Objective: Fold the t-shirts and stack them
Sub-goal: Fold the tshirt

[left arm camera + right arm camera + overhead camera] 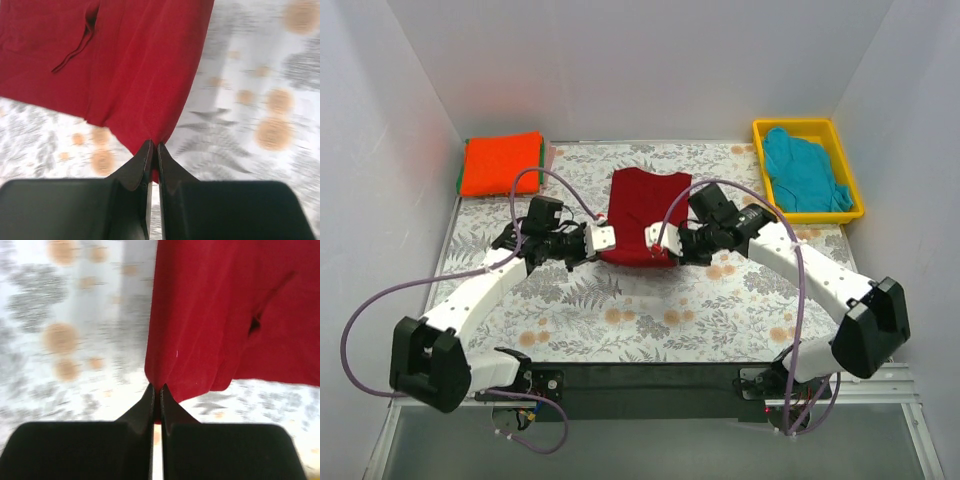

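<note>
Red t-shirt (648,205) lies in the middle of the flowery bench (650,320). The left gripper (154,146) is pinched tight on its near left corner. The right gripper (156,386) is pinched tight on its near right corner. An orange t-shirt (500,163) sits folded at the far left.

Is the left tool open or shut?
Shut. In the left wrist view the left tool has its fingers together, pinching a corner of the dark red t-shirt.

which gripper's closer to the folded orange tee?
Left. The left gripper pinches the maroon tee at its near-left corner, down-right of the orange tee; the right gripper holds the other near corner, farther away.
</note>
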You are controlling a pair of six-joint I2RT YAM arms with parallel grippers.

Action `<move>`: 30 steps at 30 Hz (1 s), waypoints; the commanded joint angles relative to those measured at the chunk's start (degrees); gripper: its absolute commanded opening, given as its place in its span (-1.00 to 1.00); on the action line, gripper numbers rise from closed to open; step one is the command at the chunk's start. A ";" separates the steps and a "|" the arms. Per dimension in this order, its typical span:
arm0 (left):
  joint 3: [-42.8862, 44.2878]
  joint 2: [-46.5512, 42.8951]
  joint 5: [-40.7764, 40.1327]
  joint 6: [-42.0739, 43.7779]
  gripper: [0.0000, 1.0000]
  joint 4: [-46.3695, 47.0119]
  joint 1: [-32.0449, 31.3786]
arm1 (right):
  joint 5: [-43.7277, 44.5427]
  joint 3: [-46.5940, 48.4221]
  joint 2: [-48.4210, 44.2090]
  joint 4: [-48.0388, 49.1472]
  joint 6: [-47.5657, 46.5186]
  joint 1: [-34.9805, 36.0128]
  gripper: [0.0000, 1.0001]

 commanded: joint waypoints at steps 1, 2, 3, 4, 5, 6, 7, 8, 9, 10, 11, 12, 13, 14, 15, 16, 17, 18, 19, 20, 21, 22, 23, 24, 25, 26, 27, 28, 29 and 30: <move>-1.94 -9.36 4.61 2.73 -1.00 -13.85 -2.84 | -4.83 -4.12 -6.69 -9.09 3.79 5.48 -0.97; -2.21 -11.11 6.62 2.47 -1.00 -16.22 -4.15 | -5.54 -6.14 -9.93 -10.93 4.68 6.55 -0.97; -2.56 -13.31 7.25 2.20 -1.00 -20.42 -4.85 | -6.76 -7.29 -11.61 -11.73 5.47 7.78 -0.97; -2.65 -16.64 7.69 1.50 -1.00 -22.46 -5.56 | -7.21 -8.34 -13.37 -12.35 7.13 10.23 -0.97; -2.83 -18.32 7.96 1.15 -1.00 -24.31 -6.87 | -7.65 -9.40 -16.78 -13.05 7.49 11.21 -0.97; -2.83 -19.73 8.65 0.80 -1.00 -27.64 -7.14 | -8.61 -11.67 -18.38 -13.23 7.93 11.83 -0.97; -2.83 -22.09 9.36 -0.25 -1.00 -29.06 -7.32 | -8.97 -12.56 -19.88 -13.67 8.89 12.36 -0.97; -2.57 -22.81 10.06 -0.52 -1.00 -30.64 -7.41 | -9.32 -13.53 -22.24 -14.20 9.08 12.45 -0.97; -2.39 -23.43 11.55 -0.61 -1.00 -33.70 -7.50 | -10.02 -14.24 -22.96 -14.81 9.17 12.62 -0.97; -2.30 -23.78 11.91 -1.22 -1.00 -34.78 -7.50 | -10.29 -14.24 -23.49 -15.51 9.34 12.71 -0.97; -2.04 -23.87 12.00 -1.75 -1.00 -35.40 -7.59 | -10.38 -13.98 -23.84 -16.13 10.21 12.71 -0.97; -1.52 -23.53 11.83 -2.54 -1.00 -35.41 -7.59 | -10.29 -12.76 -23.76 -16.22 10.66 12.71 -0.97; -0.90 -23.09 11.74 -3.07 -1.00 -35.06 -7.59 | -10.38 -11.97 -23.59 -16.22 11.01 12.71 -0.97; -0.20 -21.61 12.00 -4.81 -1.00 -34.53 -7.59 | -10.46 -11.26 -23.06 -16.14 11.19 12.54 -0.97; 1.37 -20.63 11.65 -6.57 -1.00 -31.66 -7.59 | -10.29 -10.47 -22.62 -16.14 10.58 12.62 -0.97; 2.08 -19.58 10.34 -7.63 -1.00 -30.06 -7.50 | -9.68 -9.68 -22.09 -16.05 9.88 12.45 -0.97; 2.96 -17.92 9.72 -8.60 -1.00 -28.83 -7.59 | -8.98 -9.59 -20.87 -16.05 9.00 12.01 -0.97; 4.01 -14.68 8.76 -9.39 -1.00 -25.68 -7.50 | -8.27 -9.58 -19.99 -16.13 6.29 11.23 -0.97; 5.85 -12.56 6.66 -10.10 -1.00 -23.91 -7.50 | -8.62 -9.50 -18.94 -16.22 4.79 8.26 -0.97; 7.18 -10.54 6.29 -10.36 -1.00 -22.59 -6.98 | -9.31 -9.32 -16.75 -16.22 2.86 6.32 -0.97; 8.41 -6.17 6.38 -9.67 -1.00 -21.01 -6.45 | -10.97 -8.80 -15.34 -16.22 -0.29 2.29 -0.97; 10.86 -4.03 7.07 -9.66 -1.00 -19.95 -5.92 | -11.60 -8.01 -13.93 -16.22 -1.98 0.69 -0.97; 12.01 -2.01 7.78 -9.58 -1.00 -19.15 -4.44 | -11.95 -6.00 -10.78 -16.22 -3.13 -0.89 -0.97; 13.15 0.53 8.30 -7.75 -1.00 -18.80 -3.90 | -12.57 -4.68 -9.10 -16.22 -4.18 -2.21 -0.97; 14.38 4.56 8.48 -7.64 -1.00 -18.01 -3.63 | -12.92 -3.62 -7.52 -16.22 -6.63 -4.58 -0.97; 16.40 6.86 8.66 -7.56 -1.00 -17.13 -2.59 | -13.27 -1.61 -4.37 -16.22 -7.96 -5.65 -0.97; 17.72 8.89 9.10 -7.21 -1.00 -15.38 -1.79 | -13.19 -0.63 -2.68 -16.22 -9.62 -6.53 -0.97; 18.87 13.26 9.54 -6.68 -1.00 -14.58 -1.09 | -12.93 0.34 -0.75 -16.05 -10.86 -8.36 -0.97; 21.31 15.39 9.80 -6.59 -1.00 -13.62 0.31 | -12.93 1.83 3.44 -16.05 -13.22 -9.16 -0.97; 22.64 17.67 9.80 -6.76 -1.00 -12.30 1.02 | -12.93 4.80 5.84 -15.96 -13.94 -10.82 -0.97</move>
